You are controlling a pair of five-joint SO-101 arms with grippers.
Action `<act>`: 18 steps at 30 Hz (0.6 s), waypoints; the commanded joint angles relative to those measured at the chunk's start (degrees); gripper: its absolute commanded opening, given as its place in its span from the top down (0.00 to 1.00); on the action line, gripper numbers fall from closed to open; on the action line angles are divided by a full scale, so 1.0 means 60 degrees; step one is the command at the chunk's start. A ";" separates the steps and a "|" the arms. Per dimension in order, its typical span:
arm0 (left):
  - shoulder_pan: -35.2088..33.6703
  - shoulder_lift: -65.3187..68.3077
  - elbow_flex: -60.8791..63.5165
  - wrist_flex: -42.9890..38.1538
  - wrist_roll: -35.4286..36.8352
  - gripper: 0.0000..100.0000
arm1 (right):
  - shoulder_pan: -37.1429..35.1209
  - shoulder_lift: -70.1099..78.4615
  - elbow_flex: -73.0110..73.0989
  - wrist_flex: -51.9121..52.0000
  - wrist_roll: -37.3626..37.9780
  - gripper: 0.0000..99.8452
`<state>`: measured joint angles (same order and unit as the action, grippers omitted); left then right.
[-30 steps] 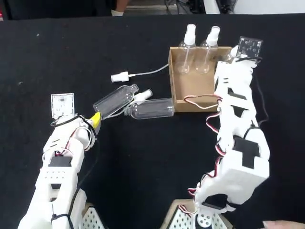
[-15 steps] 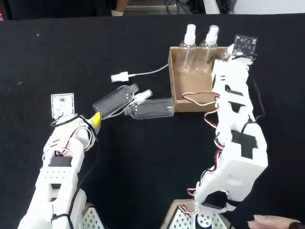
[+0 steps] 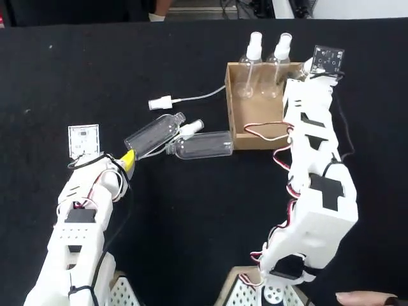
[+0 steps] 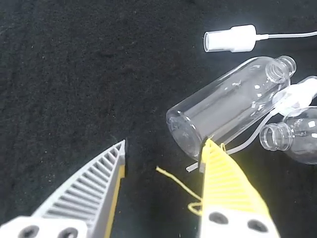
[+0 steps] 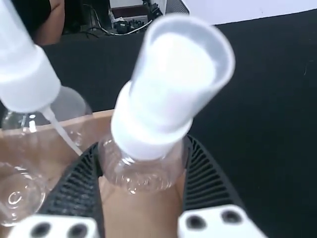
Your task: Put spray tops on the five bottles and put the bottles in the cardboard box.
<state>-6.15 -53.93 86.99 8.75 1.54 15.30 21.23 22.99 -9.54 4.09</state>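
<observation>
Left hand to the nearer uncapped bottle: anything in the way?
Nothing blocking. The left hand is open, the nearer uncapped bottle lying with its base right at the yellow fingertip; a thin tube runs alongside the bottle.

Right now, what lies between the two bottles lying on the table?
A white spray top with its thin tube lies between the slanted bottle and the level bottle; the high view shows it.

Black table (image 3: pixel 191 217), cardboard box (image 3: pixel 230 109), bottle (image 3: pixel 151 135), another bottle (image 3: pixel 203 145), spray top (image 3: pixel 160 102)
</observation>
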 commanded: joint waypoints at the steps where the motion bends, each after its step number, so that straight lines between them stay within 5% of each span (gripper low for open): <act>1: 0.0081 -0.0176 -0.0154 -0.0161 -0.0059 0.76 | -0.0147 -0.0095 -0.0623 -0.0264 0.0088 0.97; 7: 0.0081 -0.0176 -0.0154 -0.0161 -0.0059 0.76 | -0.0161 -0.0139 -0.0652 0.0513 0.0073 0.84; 18: 0.0081 -0.0176 -0.0154 -0.0161 -0.0059 0.76 | -0.0249 -0.0139 -0.0637 0.0527 0.0029 0.84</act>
<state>-6.15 -53.93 86.99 8.75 1.54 14.51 21.23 22.20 -6.81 4.09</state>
